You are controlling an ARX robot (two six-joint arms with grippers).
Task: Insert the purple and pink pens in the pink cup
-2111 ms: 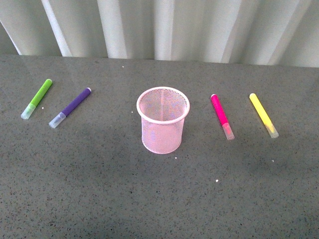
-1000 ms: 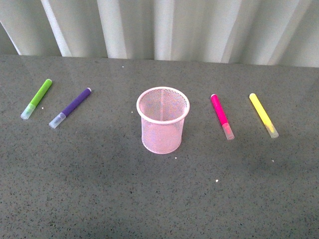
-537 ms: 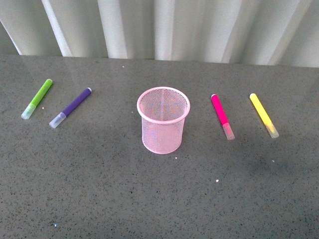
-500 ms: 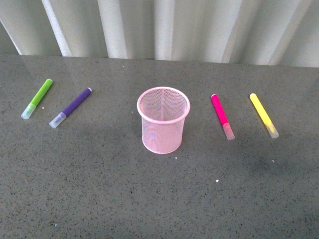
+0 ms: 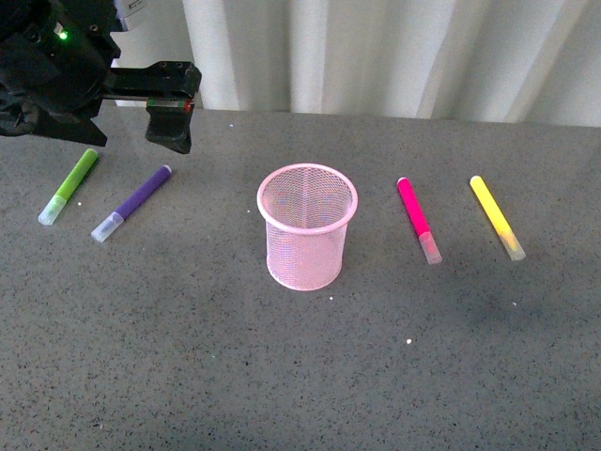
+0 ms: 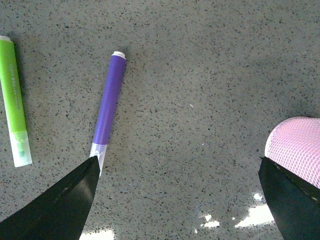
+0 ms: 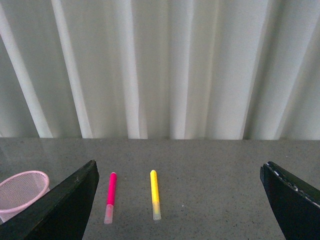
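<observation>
The pink cup (image 5: pixel 306 256) stands upright mid-table. To its left lies the purple pen (image 5: pixel 131 203), clear cap toward me; to its right lies the pink pen (image 5: pixel 418 220). My left gripper (image 5: pixel 131 133) hangs open above and just behind the purple pen, nothing between its fingers. In the left wrist view the purple pen (image 6: pixel 109 102) lies ahead of the open left gripper (image 6: pixel 177 200), its cap by one finger (image 6: pixel 60 205), and the cup (image 6: pixel 297 145) is beside the other. The right gripper (image 7: pixel 177 200) is open and empty, well back from the pink pen (image 7: pixel 111 196) and cup (image 7: pixel 20 195).
A lime-green marker (image 5: pixel 69 186) lies just left of the purple pen, also seen as the green marker (image 6: pixel 14 100). A yellow marker (image 5: pixel 497 218) lies right of the pink pen, parallel to it. A white curtain (image 5: pixel 376 56) closes off the table's far edge.
My left arm has come into the front view at the upper left and now hovers over the purple pen. Pens, markers and cup have not moved.
</observation>
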